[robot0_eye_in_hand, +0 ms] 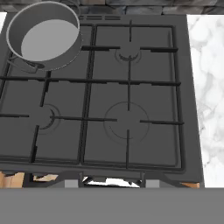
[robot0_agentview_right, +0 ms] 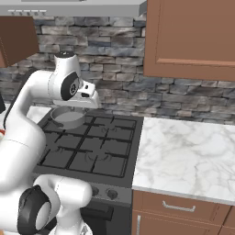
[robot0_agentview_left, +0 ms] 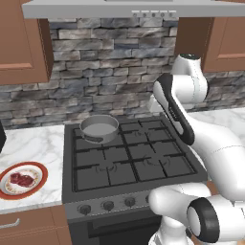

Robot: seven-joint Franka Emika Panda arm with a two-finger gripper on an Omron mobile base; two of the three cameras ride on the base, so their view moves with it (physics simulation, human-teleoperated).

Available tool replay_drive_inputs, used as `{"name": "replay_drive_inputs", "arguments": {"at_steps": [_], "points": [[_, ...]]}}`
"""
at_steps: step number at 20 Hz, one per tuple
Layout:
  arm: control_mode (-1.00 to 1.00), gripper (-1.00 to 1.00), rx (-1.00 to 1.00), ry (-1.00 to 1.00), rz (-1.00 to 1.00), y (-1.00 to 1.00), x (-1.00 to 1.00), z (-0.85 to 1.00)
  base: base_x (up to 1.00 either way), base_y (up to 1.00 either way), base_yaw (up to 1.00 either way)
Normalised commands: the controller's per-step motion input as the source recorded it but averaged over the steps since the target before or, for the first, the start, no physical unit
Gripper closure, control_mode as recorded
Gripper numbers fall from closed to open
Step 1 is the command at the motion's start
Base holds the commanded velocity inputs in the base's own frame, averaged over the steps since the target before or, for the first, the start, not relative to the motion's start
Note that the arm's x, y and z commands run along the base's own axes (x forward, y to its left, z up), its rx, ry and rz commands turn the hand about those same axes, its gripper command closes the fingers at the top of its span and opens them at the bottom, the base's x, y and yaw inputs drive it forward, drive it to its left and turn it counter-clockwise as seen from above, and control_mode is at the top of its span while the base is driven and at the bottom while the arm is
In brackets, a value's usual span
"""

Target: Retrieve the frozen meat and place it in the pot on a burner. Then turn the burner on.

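The frozen meat (robot0_agentview_left: 21,179), a small dark-red slab, lies on a white plate with an orange-red rim (robot0_agentview_left: 39,170) on the counter left of the stove. The grey pot (robot0_agentview_left: 99,128) stands empty on the back-left burner; it also shows in the right base view (robot0_agentview_right: 68,117) and at the top left of the hand view (robot0_eye_in_hand: 43,37). My gripper (robot0_agentview_right: 88,104) hangs above the front of the stove, in front of the pot and to its right, and well above it, pointing down. Its fingers are hard to make out; it is open and nothing shows in it.
The black four-burner stove (robot0_agentview_left: 129,158) has a row of knobs (robot0_agentview_left: 107,206) on its front panel. Marble counter runs on both sides (robot0_agentview_right: 183,151). A range hood (robot0_agentview_left: 119,8) and wooden cabinets (robot0_agentview_right: 193,36) hang overhead, with a stone wall behind.
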Motion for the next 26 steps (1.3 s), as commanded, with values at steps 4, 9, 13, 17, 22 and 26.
{"name": "replay_drive_inputs", "arguments": {"at_steps": [4,9,13,17,22,26], "points": [[-1.0,-1.0,0.0,0.0,0.0,0.0,0.0,0.0,0.0,0.0,0.0],[-1.0,-1.0,0.0,0.0,0.0,0.05,0.0,0.0,0.0,0.0,0.0],[-1.0,-1.0,0.0,0.0,0.0,0.12,-0.11,0.0,0.0,0.0,0.0],[-1.0,-1.0,0.0,0.0,0.03,0.21,-0.18,0.0,0.0,0.0,0.0],[-1.0,-1.0,-0.02,0.0,0.11,0.33,-0.18,0.0,0.0,0.0,0.0],[-1.0,-1.0,-0.04,0.0,0.15,0.4,-0.27,0.07,0.0,0.0,0.0]]}}
